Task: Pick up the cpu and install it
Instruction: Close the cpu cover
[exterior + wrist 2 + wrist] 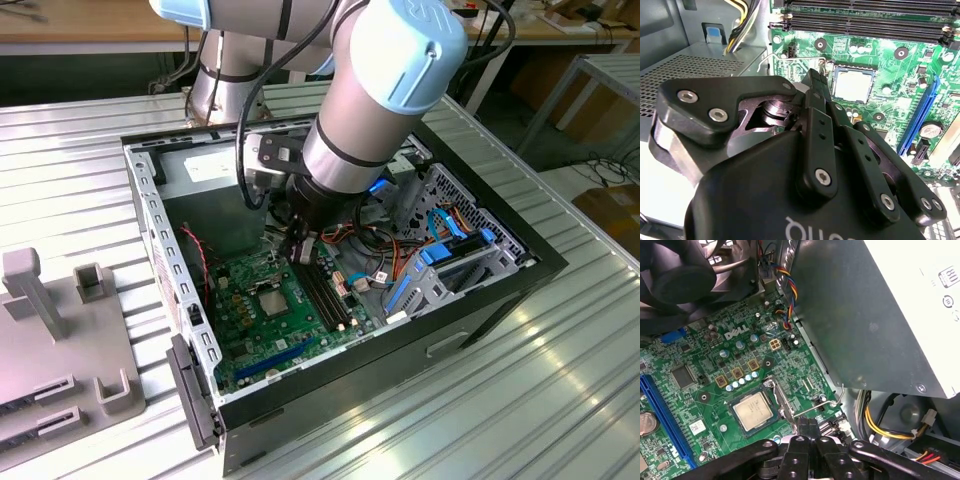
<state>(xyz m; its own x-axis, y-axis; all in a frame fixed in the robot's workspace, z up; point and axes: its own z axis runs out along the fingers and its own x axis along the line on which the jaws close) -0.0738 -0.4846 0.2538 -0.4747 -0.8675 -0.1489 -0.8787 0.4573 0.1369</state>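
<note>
— Gripper (807, 426) state? Its two black fingers (816, 85) are pressed together with nothing between them, tips just beside the socket's metal lever (821, 406)

— And the cpu (754, 410)?

— Seated flat in the socket (854, 84) on the green motherboard (262, 322), silver top showing in both wrist views, apart from the fingertips

— What surrounds it?

— Black memory slots (322, 293) on one side, a blue slot (662, 417) on the other, all inside the open computer case (160, 235) lying on the ribbed metal table (520, 400)
</note>
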